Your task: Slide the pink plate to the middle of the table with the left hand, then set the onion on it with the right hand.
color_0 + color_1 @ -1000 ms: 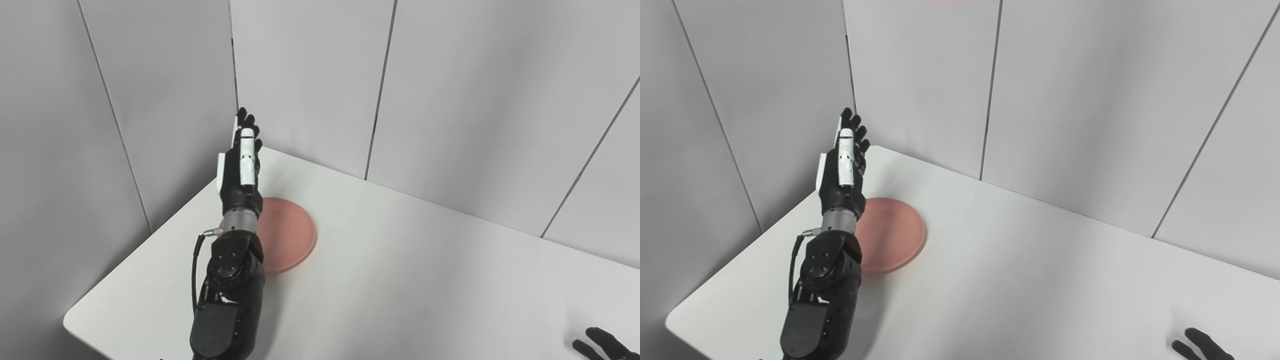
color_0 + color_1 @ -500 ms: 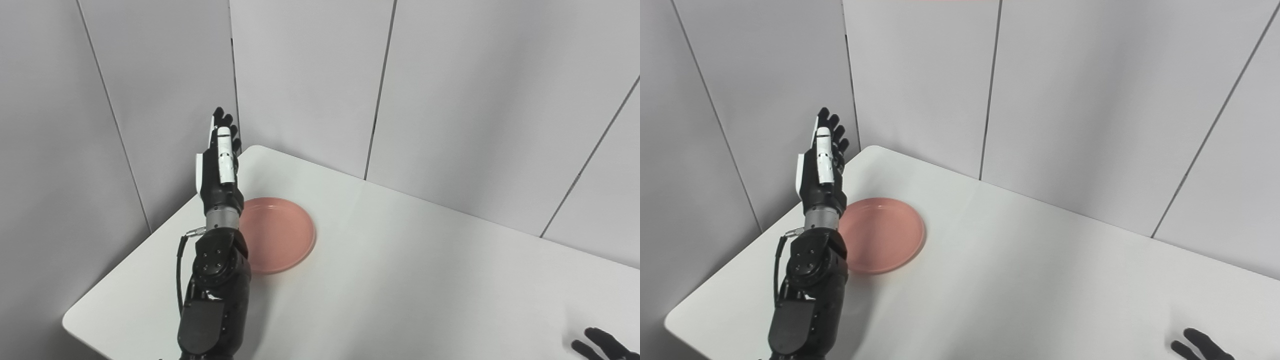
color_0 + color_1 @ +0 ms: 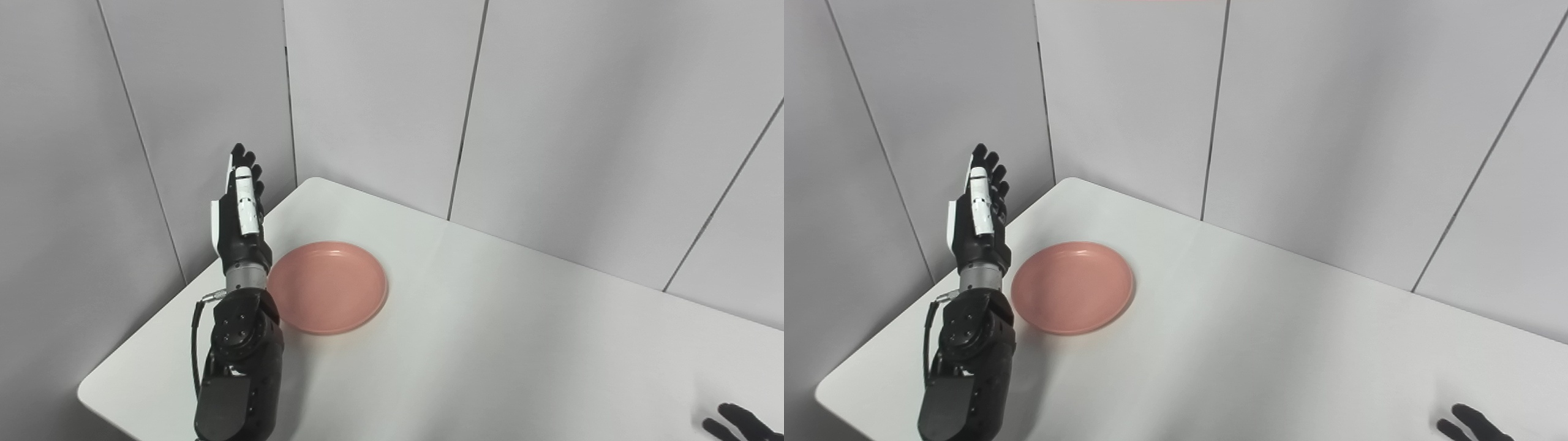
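One round, shallow pink plate (image 3: 327,286) sits on the white rounded-corner table (image 3: 490,343), over toward the table's far left corner. That is the only dish in sight, lying flat with nothing on it. No onion shows in either eye view, so where it lies cannot be told.

Two hands are on show. The black-and-white left hand (image 3: 239,211) stands upright just beside the plate's left rim, raised above the table's left edge, fingers (image 3: 244,160) straight, pointing up, side by side, holding nothing: an open hand, not touching the plate. Below it come a silver wrist collar and a bulky black forearm (image 3: 242,361) with a thin black cable looping along its left side, rising from the bottom edge of the picture.

The black right hand (image 3: 738,422) barely peeks in at the bottom right corner, well apart from the plate. Only a couple of dark fingertips can be seen over the table there, slightly spread; the rest is cut off by the frame, so whether that hand is open or closed cannot be told.

Behind the table stand plain pale grey wall panels (image 3: 380,92), split by thin dark seams. No brand, label or lettering can be read on the plate, table, panels or arm.
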Available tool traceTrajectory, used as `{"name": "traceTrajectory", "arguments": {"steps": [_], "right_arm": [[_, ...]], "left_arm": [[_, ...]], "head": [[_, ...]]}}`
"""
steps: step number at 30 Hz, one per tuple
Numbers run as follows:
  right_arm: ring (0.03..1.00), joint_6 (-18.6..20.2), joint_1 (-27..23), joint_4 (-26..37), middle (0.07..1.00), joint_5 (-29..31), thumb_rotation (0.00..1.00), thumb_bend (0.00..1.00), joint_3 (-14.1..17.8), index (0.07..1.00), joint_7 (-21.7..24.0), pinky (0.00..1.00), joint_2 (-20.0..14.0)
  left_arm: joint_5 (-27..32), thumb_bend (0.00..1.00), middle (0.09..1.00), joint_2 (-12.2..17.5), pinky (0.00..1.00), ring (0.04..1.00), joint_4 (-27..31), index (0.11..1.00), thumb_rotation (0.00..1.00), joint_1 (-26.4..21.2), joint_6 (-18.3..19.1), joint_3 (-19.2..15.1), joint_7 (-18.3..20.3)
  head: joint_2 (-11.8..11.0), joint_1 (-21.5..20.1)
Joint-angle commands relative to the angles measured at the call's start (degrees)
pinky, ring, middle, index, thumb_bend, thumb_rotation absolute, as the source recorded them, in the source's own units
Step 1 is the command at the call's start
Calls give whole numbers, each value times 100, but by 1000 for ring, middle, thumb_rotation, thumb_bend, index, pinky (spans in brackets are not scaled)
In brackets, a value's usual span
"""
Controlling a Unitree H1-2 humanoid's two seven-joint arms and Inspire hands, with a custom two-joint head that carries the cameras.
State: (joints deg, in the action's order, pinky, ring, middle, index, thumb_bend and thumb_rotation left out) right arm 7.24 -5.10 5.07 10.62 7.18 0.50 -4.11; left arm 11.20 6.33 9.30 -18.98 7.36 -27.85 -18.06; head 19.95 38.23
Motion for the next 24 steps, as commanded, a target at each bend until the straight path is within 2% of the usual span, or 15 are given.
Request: {"name": "traceTrajectory", "arguments": {"steps": [1, 4, 9, 12, 15, 18, 24], "right_arm": [[694, 25, 24, -40, 755, 20, 819, 395, 33, 656, 25, 339, -31], [691, 110, 48, 42, 750, 44, 809, 390, 37, 650, 12, 331, -31], [724, 45, 37, 10, 779, 32, 828, 437, 15, 676, 79, 353, -97], [720, 55, 24, -1, 776, 62, 817, 442, 30, 673, 89, 358, -97], [722, 95, 23, 44, 779, 49, 817, 455, 25, 678, 84, 361, -92], [726, 138, 19, 66, 781, 39, 816, 471, 26, 679, 78, 368, -101], [735, 173, 24, 82, 785, 34, 805, 478, 36, 690, 66, 398, -101]], "left_arm": [[2, 395, 961, 116, 969, 967, 146, 937, 1000, -128, -224, -36, -45], [50, 395, 959, 122, 961, 965, 127, 933, 1000, -114, -262, -81, -55], [91, 400, 957, 101, 954, 957, 131, 936, 1000, -81, -255, -170, -132], [164, 387, 949, 1, 938, 950, 163, 926, 1000, -93, -286, -253, -256], [167, 376, 975, -43, 966, 971, 174, 954, 1000, -75, -274, -297, -341], [293, 368, 985, -36, 980, 984, 111, 962, 1000, -29, -344, -293, -255], [330, 380, 955, -22, 966, 948, -134, 929, 1000, 59, -523, -206, -227]], "head": [[11, -14], [26, -22], [57, -7], [70, 7], [76, 18], [92, 16], [112, 15]]}}
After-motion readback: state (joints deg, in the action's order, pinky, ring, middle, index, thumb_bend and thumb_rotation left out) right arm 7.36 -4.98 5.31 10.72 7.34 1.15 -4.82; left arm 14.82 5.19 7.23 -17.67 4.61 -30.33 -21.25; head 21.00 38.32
